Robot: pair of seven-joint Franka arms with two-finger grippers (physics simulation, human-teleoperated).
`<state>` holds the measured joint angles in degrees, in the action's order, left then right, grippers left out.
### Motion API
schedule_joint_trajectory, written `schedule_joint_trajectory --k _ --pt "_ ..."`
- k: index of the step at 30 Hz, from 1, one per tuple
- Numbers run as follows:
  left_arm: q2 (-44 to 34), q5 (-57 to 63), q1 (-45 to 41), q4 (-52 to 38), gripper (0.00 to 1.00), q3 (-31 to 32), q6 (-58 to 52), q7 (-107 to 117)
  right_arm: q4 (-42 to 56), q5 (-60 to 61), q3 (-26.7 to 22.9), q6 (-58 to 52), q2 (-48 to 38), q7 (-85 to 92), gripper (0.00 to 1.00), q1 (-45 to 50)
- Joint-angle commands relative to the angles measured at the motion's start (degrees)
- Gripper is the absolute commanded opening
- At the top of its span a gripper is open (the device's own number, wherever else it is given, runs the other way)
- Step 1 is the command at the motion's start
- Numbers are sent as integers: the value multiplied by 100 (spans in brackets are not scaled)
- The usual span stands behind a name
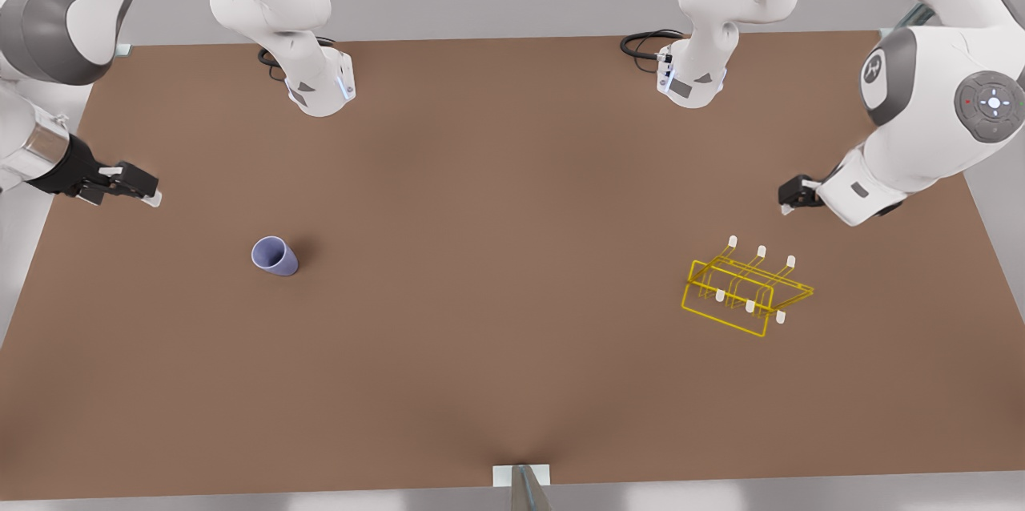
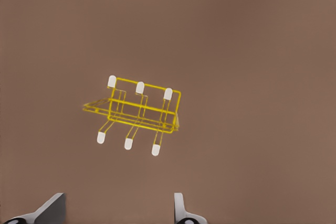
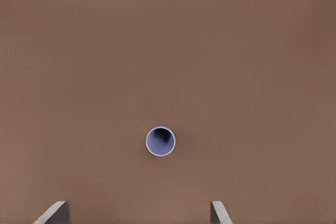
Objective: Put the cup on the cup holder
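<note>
The cup [image 1: 275, 256] stands upright on the brown bench [image 1: 496, 351] toward the front view's left, mouth up and seen straight down into from the right wrist view [image 3: 160, 141]; the cup holder [image 1: 746, 291] rests on the bench well apart from it, toward the front view's right, its white-capped prongs up [image 2: 134, 114]. The right claw [image 1: 136, 184] hovers near the cup, fingers [image 3: 52, 212] spread and holding nothing; the left claw [image 1: 794, 195] hangs near the cup holder, fingers [image 2: 52, 208] likewise spread and holding nothing.
</note>
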<state>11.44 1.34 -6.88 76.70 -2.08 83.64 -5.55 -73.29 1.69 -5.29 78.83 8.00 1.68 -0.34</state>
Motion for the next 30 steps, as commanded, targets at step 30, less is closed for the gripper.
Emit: schedule_joint_trajectory --k 30 --pt "402 42 2 47 100 -135 319 -324 -4729 -468 336 4518 -44 658 100 324"
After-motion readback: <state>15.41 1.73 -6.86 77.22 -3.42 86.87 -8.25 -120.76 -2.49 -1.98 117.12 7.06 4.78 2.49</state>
